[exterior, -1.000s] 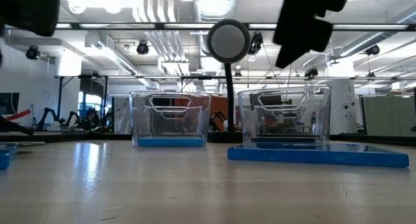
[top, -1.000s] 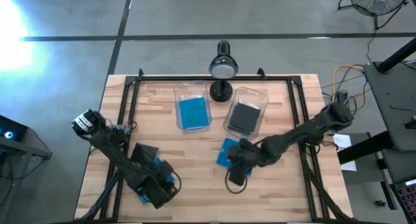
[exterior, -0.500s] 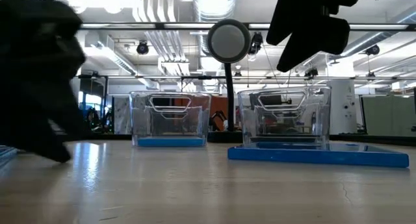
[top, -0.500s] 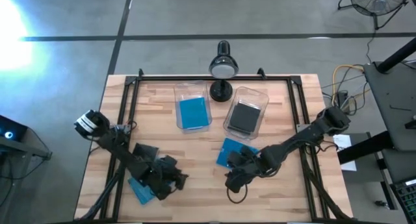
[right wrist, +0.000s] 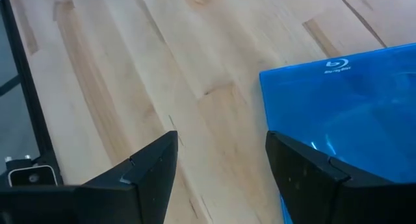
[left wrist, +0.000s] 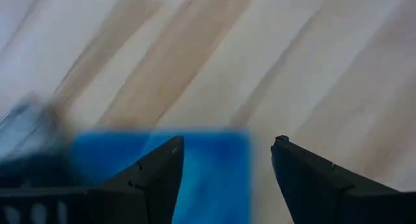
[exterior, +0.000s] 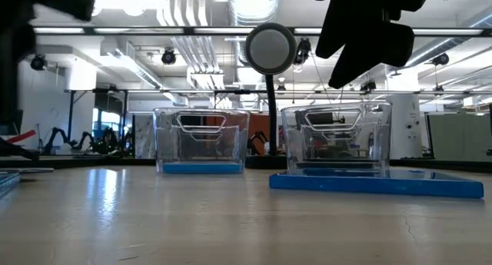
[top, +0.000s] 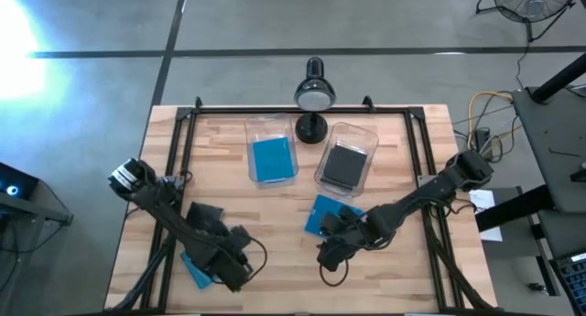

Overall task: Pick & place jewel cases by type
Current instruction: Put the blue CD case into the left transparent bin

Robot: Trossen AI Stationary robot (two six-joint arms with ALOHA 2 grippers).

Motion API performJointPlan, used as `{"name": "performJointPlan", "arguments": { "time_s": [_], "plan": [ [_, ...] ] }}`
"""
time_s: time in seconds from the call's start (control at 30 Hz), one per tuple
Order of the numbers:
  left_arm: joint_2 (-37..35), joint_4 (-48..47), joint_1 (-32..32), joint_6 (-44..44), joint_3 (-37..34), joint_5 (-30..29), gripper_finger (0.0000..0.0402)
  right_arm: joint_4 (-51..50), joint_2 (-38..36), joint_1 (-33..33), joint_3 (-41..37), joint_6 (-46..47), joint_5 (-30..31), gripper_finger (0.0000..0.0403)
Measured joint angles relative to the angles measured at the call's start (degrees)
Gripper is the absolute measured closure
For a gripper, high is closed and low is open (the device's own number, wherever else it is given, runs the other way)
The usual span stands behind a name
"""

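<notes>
A blue jewel case (top: 195, 266) lies flat near the table's near-left corner. My left gripper (top: 236, 272) hangs open at its right edge; in the left wrist view that blue case (left wrist: 208, 165) shows below and between the spread fingers of my left gripper (left wrist: 227, 143). A dark case (top: 203, 215) lies flat, partly under the left arm. A second blue case (top: 322, 215) lies flat at mid-table. My right gripper (top: 330, 254) is open just on its near side, over bare wood; in the right wrist view the case (right wrist: 351, 107) lies beside my right gripper (right wrist: 221, 136).
Two clear bins stand toward the far edge: the left bin (top: 272, 137) holds a blue case, the right bin (top: 362, 137) a dark one. A desk lamp (top: 312, 101) stands between them. A black rail frame (top: 179, 142) runs along the table's sides.
My left gripper swung toward the table's right, then drew back toward the near edge, ending at the right edge of the near-left blue case. My right gripper moved toward the near edge, off the mid-table blue case, and then stayed still.
</notes>
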Motion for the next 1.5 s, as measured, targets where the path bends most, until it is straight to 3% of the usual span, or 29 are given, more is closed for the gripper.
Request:
{"name": "performJointPlan", "arguments": {
  "time_s": [0.13,0.37,0.77,1.1,1.3,1.5],
  "plan": [
    [2.0,-0.2,-0.4,-4.1,-0.9,7.9,0.0188,-0.1,0.0,0.0,-0.2,-0.1,0.0,0.0177],
    [6.2,9.6,-0.5,-6.4,-4.8,8.8,0.0188,-0.1,0.1,0.0,-0.3,0.1,0.0,0.0177],
    [6.7,22.3,4.4,-5.1,-5.5,-5.9,0.0188,0.0,0.0,-0.1,-0.2,2.1,-0.4,0.0179],
    [6.9,42.1,15.5,10.1,-6.1,-7.6,0.0188,0.1,-0.5,-0.1,-0.2,3.8,-3.6,0.0179],
    [4.8,43.2,18.1,18.4,-3.6,-2.0,0.0188,0.1,-0.8,-0.4,-0.2,4.8,-3.7,0.0179],
    [1.2,34.0,15.2,19.0,-3.4,-3.9,0.0188,1.2,0.1,-0.9,-0.2,9.1,-5.0,0.0179]
  ]
}}
